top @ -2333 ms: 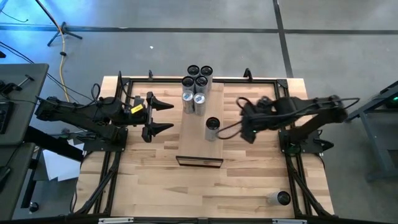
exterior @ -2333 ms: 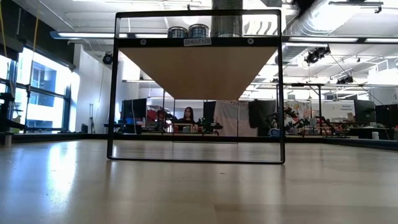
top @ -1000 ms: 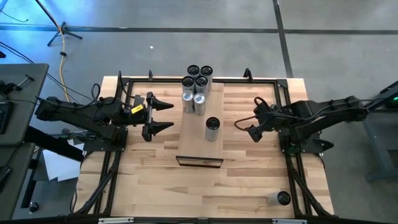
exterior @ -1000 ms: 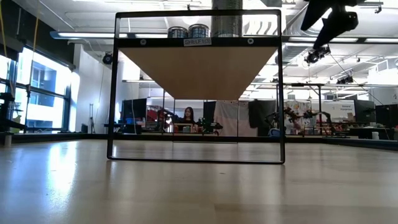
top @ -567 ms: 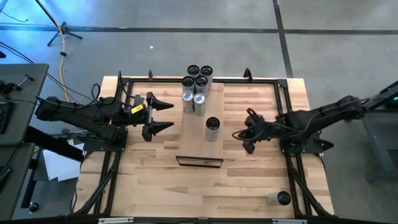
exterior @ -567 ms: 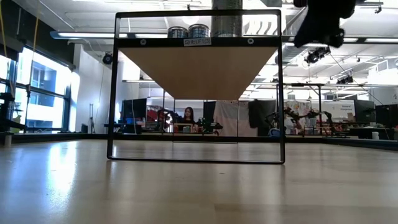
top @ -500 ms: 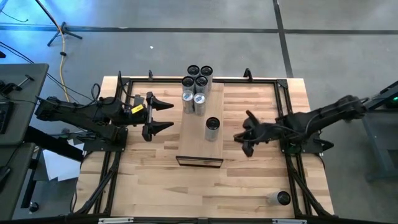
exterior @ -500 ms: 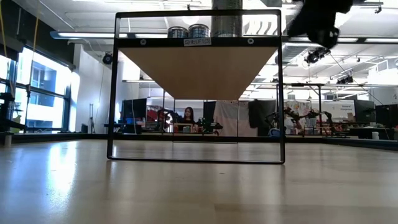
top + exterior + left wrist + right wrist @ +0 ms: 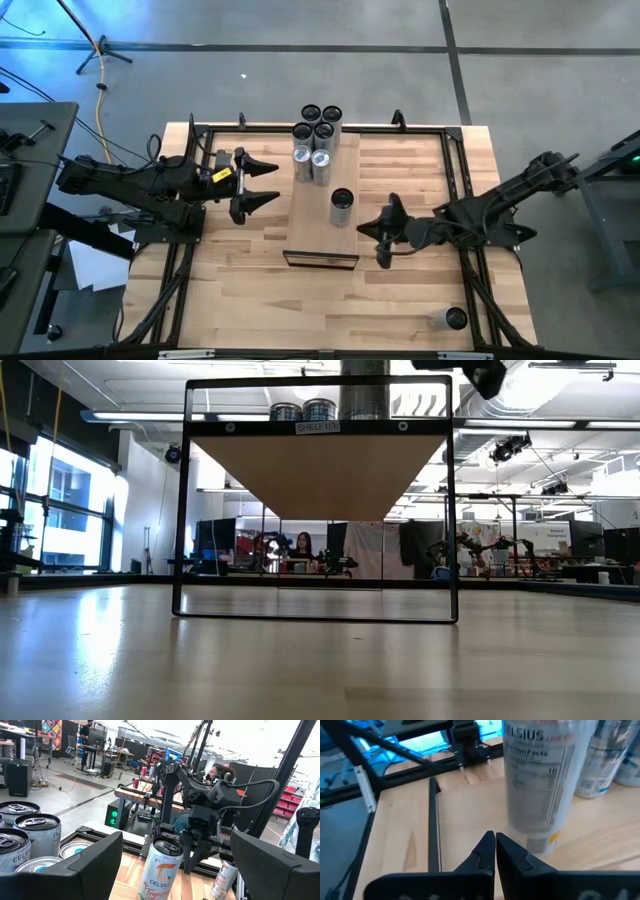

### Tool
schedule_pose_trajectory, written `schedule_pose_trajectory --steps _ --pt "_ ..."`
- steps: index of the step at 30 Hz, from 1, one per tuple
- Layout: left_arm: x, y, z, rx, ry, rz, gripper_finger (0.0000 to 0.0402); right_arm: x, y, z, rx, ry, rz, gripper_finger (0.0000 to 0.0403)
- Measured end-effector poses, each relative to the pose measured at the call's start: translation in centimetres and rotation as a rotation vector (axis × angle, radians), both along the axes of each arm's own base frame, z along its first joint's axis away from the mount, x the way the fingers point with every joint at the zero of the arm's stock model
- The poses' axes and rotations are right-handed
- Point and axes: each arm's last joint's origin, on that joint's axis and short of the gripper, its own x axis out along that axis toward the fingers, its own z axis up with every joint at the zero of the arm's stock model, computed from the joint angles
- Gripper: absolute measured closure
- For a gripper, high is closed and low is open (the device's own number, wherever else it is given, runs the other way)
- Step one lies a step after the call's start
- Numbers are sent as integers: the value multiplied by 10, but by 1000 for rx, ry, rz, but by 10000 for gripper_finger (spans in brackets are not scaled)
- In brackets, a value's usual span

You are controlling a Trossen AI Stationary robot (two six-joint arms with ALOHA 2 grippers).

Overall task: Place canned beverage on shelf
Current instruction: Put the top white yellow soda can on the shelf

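Silver can [image 9: 342, 206] stands alone on the pale shelf [image 9: 320, 235], w/ six more cans [image 9: 315, 140] at the far end. Right gripper [image 9: 383, 232] is pinched shut, empty, just right of it. Left gripper [image 9: 262, 186] waits open. Looks done; next, probably pull away.

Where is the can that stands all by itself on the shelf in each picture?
High view: lone can mid-shelf, near the right claw.
Low view: only its body shows above the frame.
Left wrist view: centre.
Right wrist view: upper right.
Shared landmark: the can cluster.
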Motion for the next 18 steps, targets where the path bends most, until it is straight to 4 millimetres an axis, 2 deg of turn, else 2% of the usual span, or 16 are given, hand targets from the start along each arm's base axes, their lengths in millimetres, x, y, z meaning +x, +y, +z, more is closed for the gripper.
schedule_pose_trajectory --steps 4,8,11,14,18 --pt "0 0 0 0 0 0 64 9 -2 1 -2 4 -20 402" --pt "0 0 -1 -12 9 0 65 10 -2 1 -3 6 -19 402" --pt "0 0 -3 -36 28 -4 82 9 -2 1 -3 7 -18 403" --pt "-2 0 -6 -20 67 -5 138 9 -2 1 -3 7 -18 403" --pt "-4 1 -11 10 114 -1 263 9 -2 1 -3 7 -18 403"
